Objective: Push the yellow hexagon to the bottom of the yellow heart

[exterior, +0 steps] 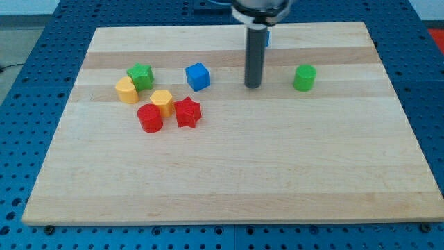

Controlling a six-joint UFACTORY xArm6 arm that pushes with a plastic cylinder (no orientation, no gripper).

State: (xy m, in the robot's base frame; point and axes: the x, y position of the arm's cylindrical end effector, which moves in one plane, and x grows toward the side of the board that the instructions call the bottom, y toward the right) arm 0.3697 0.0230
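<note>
The yellow hexagon [162, 101] lies at the board's left, touching a red round block [150, 118] below it and next to a red star [187, 112] on its right. The yellow heart [127, 90] lies up and to the left of the hexagon, touching a green star [141, 76]. My tip [253, 85] stands near the view's top centre, well to the right of both yellow blocks, apart from every block.
A blue cube [198, 76] lies left of my tip. A green cylinder [304, 77] lies to its right. A blue block [266, 38] is mostly hidden behind the rod. The wooden board [229, 180] ends on a blue table.
</note>
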